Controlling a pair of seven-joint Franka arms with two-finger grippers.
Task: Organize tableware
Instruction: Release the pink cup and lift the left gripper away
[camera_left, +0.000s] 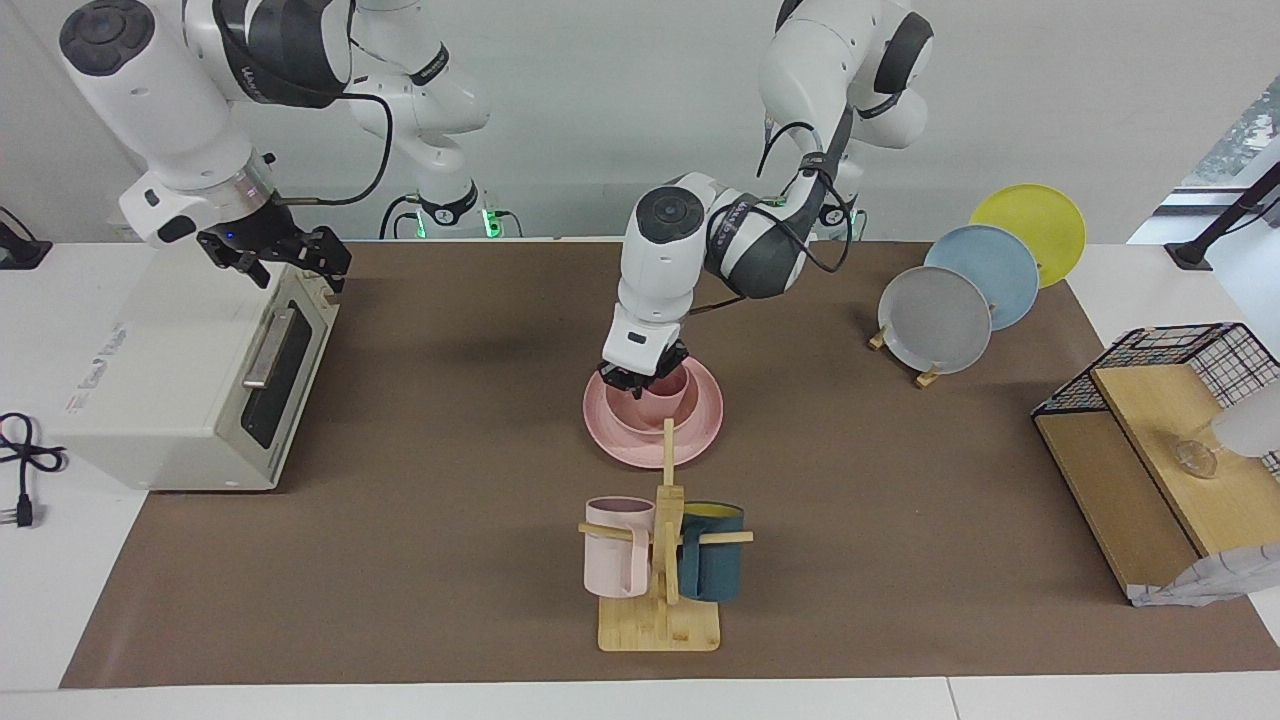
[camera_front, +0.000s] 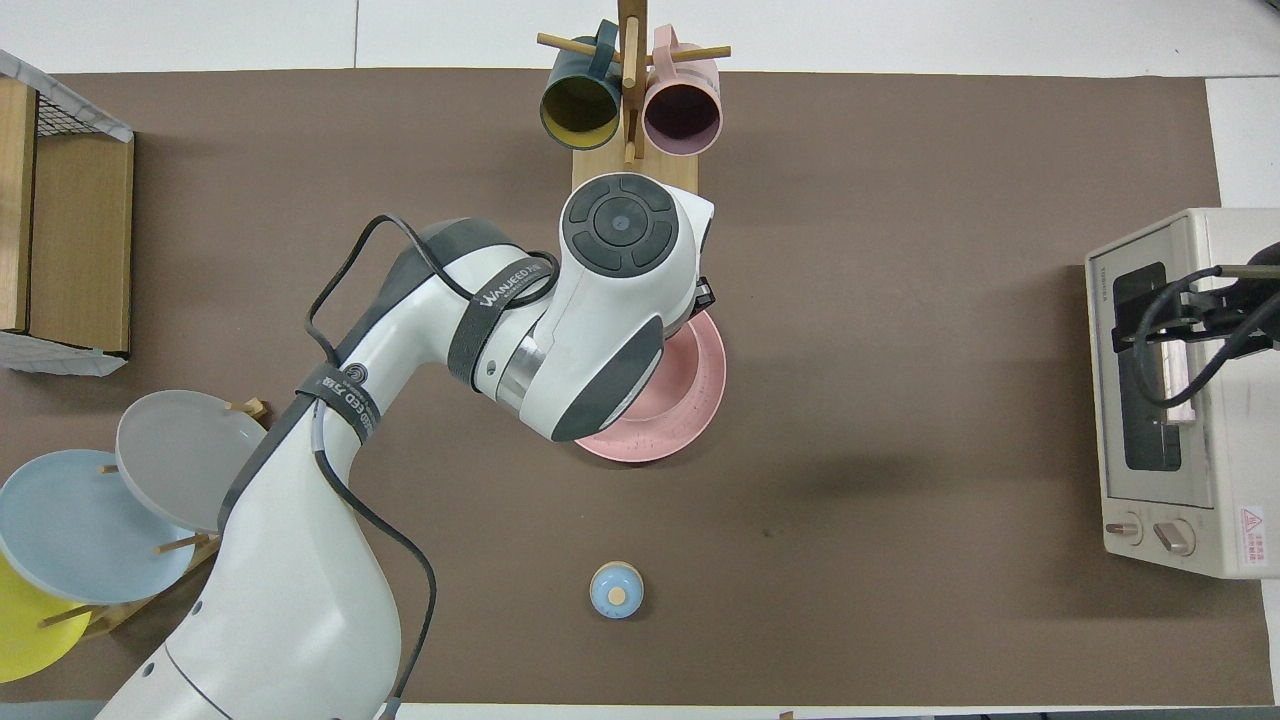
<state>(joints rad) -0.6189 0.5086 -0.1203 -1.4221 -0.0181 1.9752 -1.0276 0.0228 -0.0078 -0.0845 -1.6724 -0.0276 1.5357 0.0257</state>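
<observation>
The pale-pink plate (camera_left: 700, 432) lies at the table's middle, between the robots and the mug stand. The pale-pink bowl (camera_left: 628, 415) sits on it, and the pale-pink cup (camera_left: 668, 395) stands in the bowl. My left gripper (camera_left: 638, 380) is down at the cup's rim, on the side toward the right arm's end. In the overhead view my left arm covers the cup and part of the bowl, and only part of the plate (camera_front: 700, 400) shows. My right gripper (camera_left: 290, 262) waits over the toaster oven (camera_left: 190, 370).
A wooden mug stand (camera_left: 660, 620) holds a pink handled mug (camera_left: 617, 560) and a dark-teal mug (camera_left: 712, 565). Grey (camera_left: 933, 320), blue (camera_left: 985, 275) and yellow (camera_left: 1035, 230) plates stand in a rack. A wire-and-wood shelf (camera_left: 1160, 440) stands at the left arm's end. A small blue knobbed piece (camera_front: 616, 590) lies nearer the robots than the plate.
</observation>
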